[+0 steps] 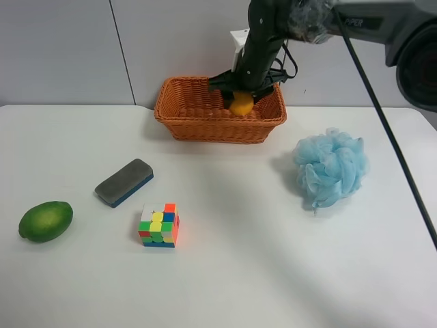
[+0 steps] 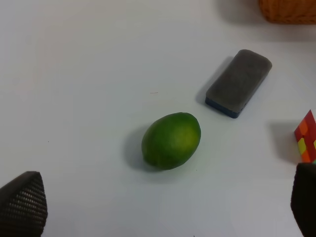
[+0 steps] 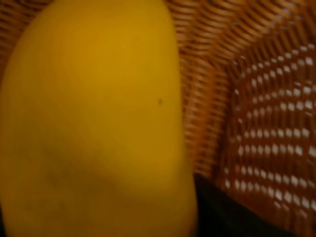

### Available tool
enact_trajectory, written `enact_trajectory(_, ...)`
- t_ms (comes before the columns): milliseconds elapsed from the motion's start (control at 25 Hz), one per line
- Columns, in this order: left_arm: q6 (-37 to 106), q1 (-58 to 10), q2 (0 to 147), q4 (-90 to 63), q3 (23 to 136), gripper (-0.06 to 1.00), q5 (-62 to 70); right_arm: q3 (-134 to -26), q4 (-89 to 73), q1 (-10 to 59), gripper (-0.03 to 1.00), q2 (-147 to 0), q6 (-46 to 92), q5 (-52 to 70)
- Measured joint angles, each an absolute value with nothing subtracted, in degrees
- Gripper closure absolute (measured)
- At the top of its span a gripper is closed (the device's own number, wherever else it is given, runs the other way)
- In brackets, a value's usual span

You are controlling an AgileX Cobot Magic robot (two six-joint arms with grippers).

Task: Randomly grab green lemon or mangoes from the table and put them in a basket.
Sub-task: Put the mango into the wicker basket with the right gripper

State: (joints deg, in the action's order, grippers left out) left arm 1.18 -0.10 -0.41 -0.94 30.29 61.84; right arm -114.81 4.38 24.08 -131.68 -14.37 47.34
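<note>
The orange-yellow mango (image 1: 241,104) is held by my right gripper (image 1: 242,94) inside the woven wicker basket (image 1: 205,123) at the back of the white table (image 1: 259,260). In the right wrist view the mango (image 3: 94,123) fills most of the picture, with the basket wall (image 3: 256,98) close behind it. The green lemon (image 1: 45,221) lies on the table at the exterior high view's left edge. In the left wrist view the lemon (image 2: 171,140) lies on the table ahead of my open, empty left gripper (image 2: 163,200), whose fingers (image 2: 22,202) stand wide apart.
A grey eraser (image 1: 123,182) lies right of the lemon and shows in the left wrist view (image 2: 239,82). A multicoloured puzzle cube (image 1: 159,225) stands in front of it. A light blue bath sponge (image 1: 330,168) sits at the right. The left arm is out of the exterior high view.
</note>
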Motion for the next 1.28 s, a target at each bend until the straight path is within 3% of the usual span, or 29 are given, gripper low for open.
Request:
enact_trajectory(440,1.18,-0.10,-0.41,-0.94,30.29,-0.05,61.84,-114.81,4.38,24.08,0.34,-133.44,-14.43,42.72)
enact_trajectory(480,1.18,-0.10,-0.41,-0.94,30.29,-0.05,61.84,-114.81,4.38,24.08,0.31,-133.44,-14.43,42.73)
enact_trajectory(600,1.18,-0.10,-0.41,-0.94,30.29,-0.05,61.84,-114.81,4.44,24.08,0.07,-133.44,-14.43,42.18)
enact_trajectory(680,1.18,-0.10,-0.41,-0.94,30.29,-0.05,61.84,-114.88,4.44,24.08,0.01,-133.44,-14.43,42.06)
enact_trajectory(1000,1.18,-0.10,-0.41,-0.94,30.29,-0.05,61.84,-114.95,4.44,24.08,-0.02,-132.17,-14.43,44.28)
enact_trajectory(1280,1.18,-0.10,-0.41,-0.94,30.29,-0.05,61.84,-115.08,4.54,23.87,-0.02,-121.20,-14.37,57.24)
